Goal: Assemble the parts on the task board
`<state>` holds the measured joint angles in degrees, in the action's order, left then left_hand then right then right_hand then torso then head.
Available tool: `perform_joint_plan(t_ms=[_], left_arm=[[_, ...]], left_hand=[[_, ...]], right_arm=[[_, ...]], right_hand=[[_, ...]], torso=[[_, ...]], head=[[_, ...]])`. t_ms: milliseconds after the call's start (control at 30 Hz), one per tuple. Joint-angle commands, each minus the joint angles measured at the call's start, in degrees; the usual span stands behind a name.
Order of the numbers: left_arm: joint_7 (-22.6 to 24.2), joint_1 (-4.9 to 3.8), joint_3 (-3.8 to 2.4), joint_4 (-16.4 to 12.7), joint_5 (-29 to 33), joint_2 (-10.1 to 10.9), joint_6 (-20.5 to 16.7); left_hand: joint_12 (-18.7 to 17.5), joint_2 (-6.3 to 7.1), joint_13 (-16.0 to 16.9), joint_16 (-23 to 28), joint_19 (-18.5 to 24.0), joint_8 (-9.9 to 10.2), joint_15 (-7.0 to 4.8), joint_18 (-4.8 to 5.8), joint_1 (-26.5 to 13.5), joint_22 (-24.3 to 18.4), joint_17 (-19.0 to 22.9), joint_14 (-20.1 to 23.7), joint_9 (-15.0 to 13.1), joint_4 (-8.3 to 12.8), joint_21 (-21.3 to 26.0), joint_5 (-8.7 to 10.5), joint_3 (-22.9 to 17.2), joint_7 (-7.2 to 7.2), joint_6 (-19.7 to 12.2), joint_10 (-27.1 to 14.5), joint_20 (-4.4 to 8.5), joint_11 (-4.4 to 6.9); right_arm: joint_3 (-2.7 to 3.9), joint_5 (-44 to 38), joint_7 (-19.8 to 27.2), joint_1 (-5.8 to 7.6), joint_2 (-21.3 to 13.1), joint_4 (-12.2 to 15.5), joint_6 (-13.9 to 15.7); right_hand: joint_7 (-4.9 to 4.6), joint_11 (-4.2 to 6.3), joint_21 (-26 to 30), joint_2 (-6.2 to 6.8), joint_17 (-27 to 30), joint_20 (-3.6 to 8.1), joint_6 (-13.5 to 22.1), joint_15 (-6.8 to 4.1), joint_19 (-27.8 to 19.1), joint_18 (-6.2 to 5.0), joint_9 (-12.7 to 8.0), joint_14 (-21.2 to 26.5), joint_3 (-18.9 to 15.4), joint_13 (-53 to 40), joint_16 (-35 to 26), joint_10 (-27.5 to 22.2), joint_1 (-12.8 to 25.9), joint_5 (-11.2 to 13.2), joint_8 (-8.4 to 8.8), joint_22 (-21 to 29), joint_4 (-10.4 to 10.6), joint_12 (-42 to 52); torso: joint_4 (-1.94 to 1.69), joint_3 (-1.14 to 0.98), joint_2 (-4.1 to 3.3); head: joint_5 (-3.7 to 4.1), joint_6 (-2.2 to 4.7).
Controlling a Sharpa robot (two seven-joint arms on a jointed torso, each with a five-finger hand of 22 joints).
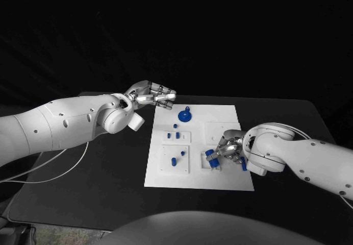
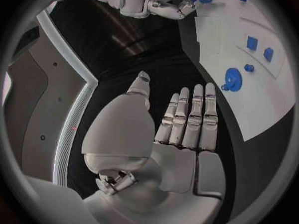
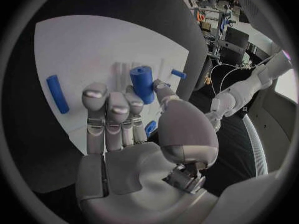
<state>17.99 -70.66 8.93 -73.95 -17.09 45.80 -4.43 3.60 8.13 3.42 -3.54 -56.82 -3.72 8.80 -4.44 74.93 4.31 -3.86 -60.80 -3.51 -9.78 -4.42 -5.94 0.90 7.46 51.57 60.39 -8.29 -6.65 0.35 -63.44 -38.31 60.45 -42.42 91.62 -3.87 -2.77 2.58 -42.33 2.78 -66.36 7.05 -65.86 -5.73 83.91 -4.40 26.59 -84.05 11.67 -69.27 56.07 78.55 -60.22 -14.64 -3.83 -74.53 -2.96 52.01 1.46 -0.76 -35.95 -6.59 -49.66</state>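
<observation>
The white task board (image 1: 221, 115) lies in the middle of the black table. My right hand (image 1: 229, 148) is low over the board's right side. Its thumb and a finger pinch a blue cylinder (image 3: 142, 82) on its side. More blue pieces (image 1: 214, 162) lie just beside those fingers. A blue bar (image 3: 57, 93) lies on the board further off. A round blue disc (image 1: 185, 116) sits near the board's far edge, with small blue pegs (image 1: 174, 136) further in. My left hand (image 1: 152, 95) hovers off the board's far left corner, fingers (image 2: 193, 114) straight and apart, holding nothing.
Black table (image 1: 110, 168) surrounds the board on all sides. A white cable (image 1: 51, 171) trails over the table's left part under my left arm. The left wrist view shows the disc (image 2: 231, 78) and two blue blocks (image 2: 251, 42) on the board.
</observation>
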Motion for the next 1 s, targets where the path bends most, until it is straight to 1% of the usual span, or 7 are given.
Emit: perform_joint_plan(t_ms=[33,433,633,800,833,900,1000], left_arm=[[0.14,-0.02,-0.03,-0.12,-0.09,-0.06,1.04],[0.06,-0.02,-0.03,-0.10,-0.09,-0.03,1.08],[-0.02,-0.02,-0.03,-0.04,-0.09,-0.04,1.12],[-0.08,-0.02,-0.03,-0.01,-0.09,-0.03,1.14],[-0.09,-0.02,-0.03,0.01,-0.09,-0.03,1.14],[-0.11,-0.02,-0.03,0.05,-0.09,-0.02,1.13],[-0.12,-0.02,-0.03,0.10,-0.09,-0.01,1.11]], left_hand=[[-0.23,-0.37,0.03,0.04,0.37,0.07,0.10,0.55,-0.29,0.05,0.02,0.09,0.10,0.28,-0.05,0.15,0.04,0.20,-0.24,-0.28,0.11,-0.20],[-0.23,-0.37,0.03,0.04,0.37,0.07,0.10,0.55,-0.29,0.05,0.02,0.09,0.10,0.28,-0.05,0.15,0.04,0.20,-0.24,-0.28,0.11,-0.20],[-0.23,-0.47,0.03,0.04,0.38,0.09,0.09,0.56,-0.31,0.05,0.02,0.08,0.11,0.18,-0.06,0.18,0.01,0.23,-0.37,-0.31,0.10,-0.23],[-0.23,-0.47,0.03,0.04,0.38,0.09,0.09,0.56,-0.31,0.05,0.02,0.08,0.11,0.18,-0.06,0.18,0.01,0.23,-0.37,-0.31,0.10,-0.23],[-0.23,-0.47,0.03,0.04,0.38,0.09,0.09,0.56,-0.31,0.05,0.02,0.08,0.11,0.18,-0.06,0.18,0.01,0.23,-0.37,-0.31,0.10,-0.23],[-0.23,-0.47,0.03,0.04,0.38,0.09,0.09,0.56,-0.31,0.05,0.02,0.08,0.11,0.18,-0.06,0.18,0.01,0.23,-0.37,-0.31,0.10,-0.23],[-0.23,-0.47,0.03,0.04,0.38,0.09,0.09,0.56,-0.31,0.05,0.02,0.08,0.11,0.18,-0.06,0.18,0.01,0.23,-0.37,-0.31,0.10,-0.23]], right_arm=[[-0.07,-1.01,-0.16,-0.01,-0.01,0.33,-2.81],[-0.12,-1.20,-0.05,-0.02,0.37,0.06,-1.63],[-0.12,-1.47,-0.03,-0.02,0.77,-0.43,-1.45],[-0.12,-1.27,0.03,-0.02,1.26,-0.61,-1.50],[-0.12,-1.21,0.05,-0.02,1.34,-0.62,-1.49],[-0.13,-1.07,0.10,-0.02,1.45,-0.62,-1.49],[-0.14,-0.90,0.15,-0.02,1.50,-0.59,-1.43]], right_hand=[[1.26,0.45,0.24,0.12,0.06,0.29,-1.86,-0.39,3.21,0.38,0.09,0.11,0.03,0.07,-0.20,-0.06,0.52,-0.14,0.16,0.03,0.27,-0.25],[1.30,0.47,0.40,-0.05,0.06,0.33,-2.01,-0.42,3.23,0.39,0.18,0.08,-0.18,0.14,-0.32,-0.01,1.13,0.28,0.16,0.11,0.80,-0.26],[1.24,0.44,0.21,-0.07,0.02,0.30,-2.07,-0.38,3.24,0.38,0.42,0.05,0.28,0.17,-0.38,0.05,2.48,4.82,0.16,0.09,2.44,-0.18],[1.11,0.31,0.18,1.59,-0.02,0.22,-2.16,-0.30,3.23,0.33,0.92,0.04,2.02,0.26,-0.41,0.02,4.66,10.92,0.15,0.10,5.90,-0.21],[1.13,0.29,0.16,2.70,-0.04,0.22,-2.20,-0.30,3.22,0.33,1.08,0.05,2.84,0.29,-0.43,0.02,5.25,11.58,0.12,0.08,6.86,-0.23],[1.17,0.37,0.22,4.23,-0.10,0.37,-2.26,-0.41,3.22,0.38,1.07,0.08,3.24,0.30,-0.48,0.03,5.74,11.82,0.13,0.09,8.56,-0.33],[1.18,0.42,0.15,4.27,-0.24,0.48,-2.18,-0.46,3.23,0.52,0.94,0.05,1.10,0.25,-0.53,0.11,6.14,11.87,0.13,0.06,10.65,-0.44]], torso=[[0.00,-0.01,-0.01],[-0.01,0.03,0.01],[-0.01,0.04,0.00],[-0.03,0.01,-0.01],[-0.02,0.01,0.00],[-0.01,0.01,0.02],[-0.01,0.02,0.03]], head=[[-0.06,-0.03],[-0.20,-0.02],[-0.23,-0.07],[-0.30,-0.15],[-0.32,-0.14],[-0.33,-0.16],[-0.34,-0.17]])
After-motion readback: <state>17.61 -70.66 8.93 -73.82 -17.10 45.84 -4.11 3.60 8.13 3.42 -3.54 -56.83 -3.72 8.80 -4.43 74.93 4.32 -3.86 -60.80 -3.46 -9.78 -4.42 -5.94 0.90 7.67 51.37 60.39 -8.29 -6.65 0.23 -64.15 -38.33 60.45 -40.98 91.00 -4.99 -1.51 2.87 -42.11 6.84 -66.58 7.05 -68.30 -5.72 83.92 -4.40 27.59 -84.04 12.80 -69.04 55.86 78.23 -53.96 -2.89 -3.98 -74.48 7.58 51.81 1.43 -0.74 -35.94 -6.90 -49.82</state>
